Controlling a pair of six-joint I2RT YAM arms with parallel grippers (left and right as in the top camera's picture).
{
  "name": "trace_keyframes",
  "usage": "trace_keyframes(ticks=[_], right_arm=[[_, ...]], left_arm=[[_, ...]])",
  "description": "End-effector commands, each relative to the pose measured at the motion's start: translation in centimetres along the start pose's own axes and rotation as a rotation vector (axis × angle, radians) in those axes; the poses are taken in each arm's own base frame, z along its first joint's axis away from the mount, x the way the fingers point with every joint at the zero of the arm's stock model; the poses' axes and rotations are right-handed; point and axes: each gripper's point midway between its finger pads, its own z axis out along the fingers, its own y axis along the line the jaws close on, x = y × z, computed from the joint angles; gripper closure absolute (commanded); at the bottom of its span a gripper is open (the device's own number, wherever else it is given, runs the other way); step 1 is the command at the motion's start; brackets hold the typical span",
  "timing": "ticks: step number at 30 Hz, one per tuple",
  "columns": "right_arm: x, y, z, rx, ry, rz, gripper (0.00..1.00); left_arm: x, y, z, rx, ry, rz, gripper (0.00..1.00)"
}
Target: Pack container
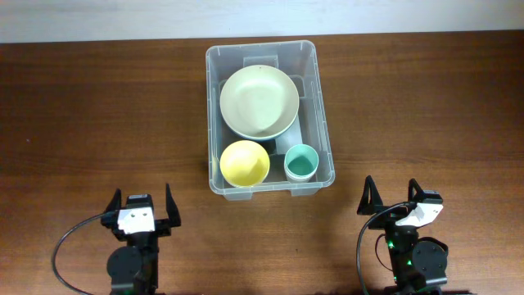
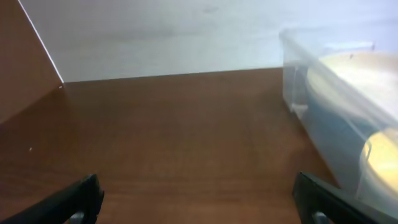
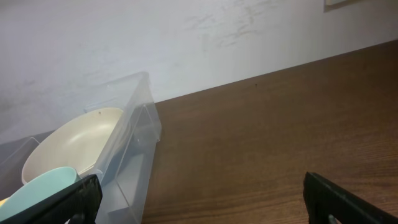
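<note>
The clear plastic container (image 1: 321,123) stands at the table's middle back. Inside it lie a large cream bowl (image 1: 259,102), a yellow bowl (image 1: 245,163) and a small teal cup (image 1: 300,161). My left gripper (image 1: 142,205) is open and empty near the front edge, left of the container. My right gripper (image 1: 391,197) is open and empty near the front edge, right of it. In the left wrist view the container (image 2: 323,106) is at the right, and the fingers (image 2: 199,202) are wide apart. In the right wrist view the container (image 3: 134,137) is at the left with the fingers (image 3: 205,199) spread.
The brown wooden table (image 1: 90,115) runs to a pale wall at the back. A black cable (image 1: 65,246) loops beside the left arm's base.
</note>
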Motion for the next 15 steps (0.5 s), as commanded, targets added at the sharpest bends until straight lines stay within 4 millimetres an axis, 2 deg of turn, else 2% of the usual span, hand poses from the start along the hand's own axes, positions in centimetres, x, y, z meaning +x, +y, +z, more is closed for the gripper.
trace_keyframes(ticks=[1,15], right_arm=[[0.28,0.15,-0.02,-0.009,0.004,-0.011,0.01],[0.28,0.15,-0.02,-0.009,0.004,-0.011,0.01]], left_arm=[[0.04,-0.22,-0.01,0.011,-0.008,0.048,0.01],[0.80,-0.29,-0.01,0.015,0.023,0.051,0.01]])
